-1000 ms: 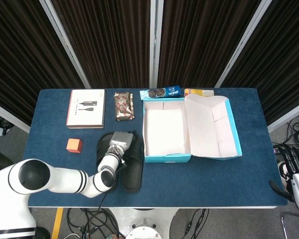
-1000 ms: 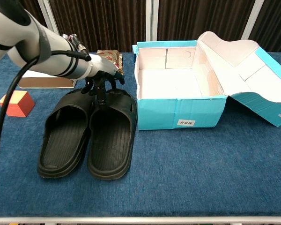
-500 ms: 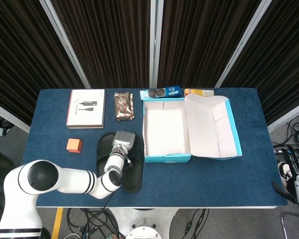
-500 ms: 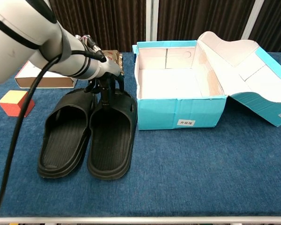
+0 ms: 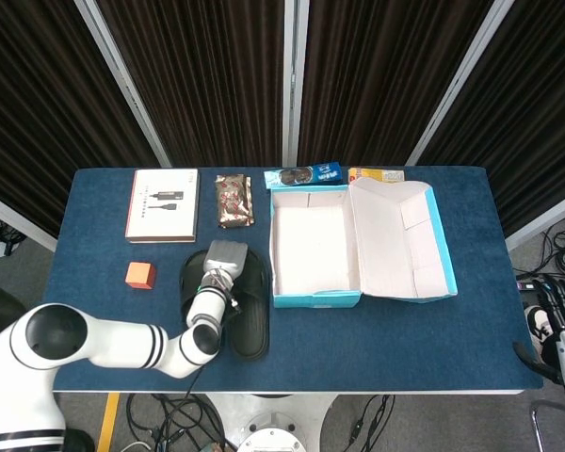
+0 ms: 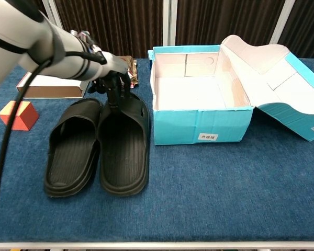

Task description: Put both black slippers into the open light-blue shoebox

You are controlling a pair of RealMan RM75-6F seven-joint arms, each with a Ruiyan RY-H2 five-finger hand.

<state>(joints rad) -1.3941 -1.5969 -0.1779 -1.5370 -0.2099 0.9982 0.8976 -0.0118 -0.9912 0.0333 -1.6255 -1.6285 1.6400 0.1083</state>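
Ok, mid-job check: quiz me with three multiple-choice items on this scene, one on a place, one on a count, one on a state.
1. Where are the slippers?
A. in the shoebox
B. on the table, left of the shoebox
C. on the lid

2. How many slippers are in the shoebox?
A. none
B. one
C. two

3. What is the left hand doing?
A. hanging off the table
B. holding the orange block
C. reaching down onto the slipper straps

Key: 1 B, the pair lies side by side beside the box; 2 A, the box floor is bare; 3 C, its fingers sit at the straps, though a firm grip cannot be told.
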